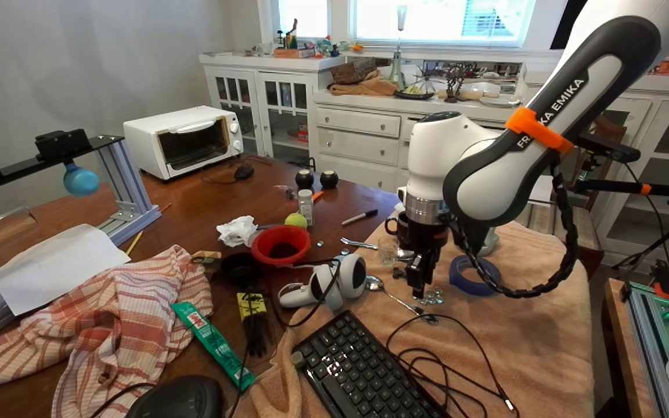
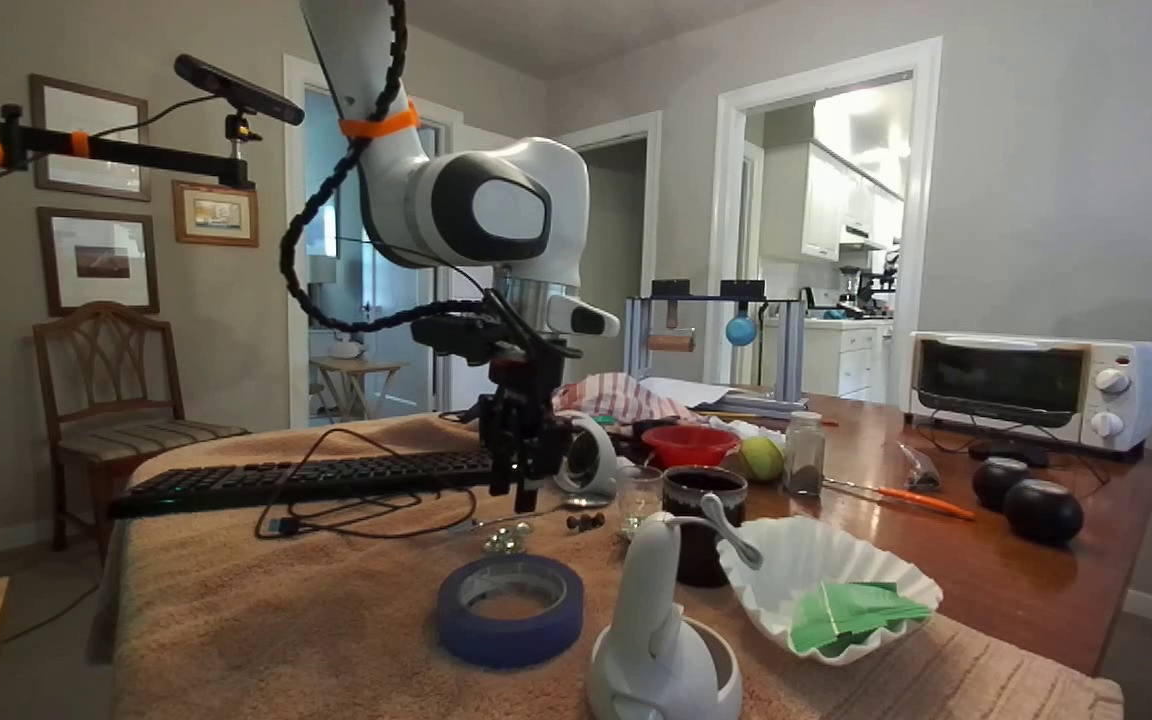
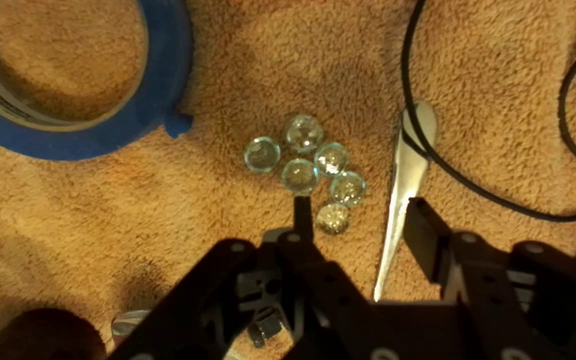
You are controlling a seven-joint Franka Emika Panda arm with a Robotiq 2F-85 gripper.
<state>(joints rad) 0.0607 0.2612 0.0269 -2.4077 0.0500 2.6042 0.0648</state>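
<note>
My gripper point(image 3: 360, 207) is open and empty, pointing down above the peach towel point(image 3: 208, 210). It also shows in both exterior views point(image 1: 418, 289) point(image 2: 514, 490). Several clear glass pebbles point(image 3: 304, 134) lie in a cluster around the left fingertip in the wrist view; they also show in both exterior views point(image 1: 432, 297) point(image 2: 506, 539). A metal spoon point(image 1: 392, 296) lies beside them. Its handle point(image 3: 408, 165) passes between the fingers in the wrist view, close to the right finger. A blue tape roll point(image 3: 165, 75) lies to the pebbles' left; it also shows in both exterior views point(image 1: 456, 280) point(image 2: 511, 645).
Near the gripper are a glass cup point(image 1: 387, 251), a dark mug point(image 2: 701, 545) and small dark pieces point(image 2: 586, 521). A black cable point(image 3: 468, 182) crosses the spoon handle. A keyboard point(image 1: 363, 371), white controllers point(image 1: 352, 276) point(image 2: 648, 650) and a shell-shaped bowl point(image 2: 866, 545) stand around.
</note>
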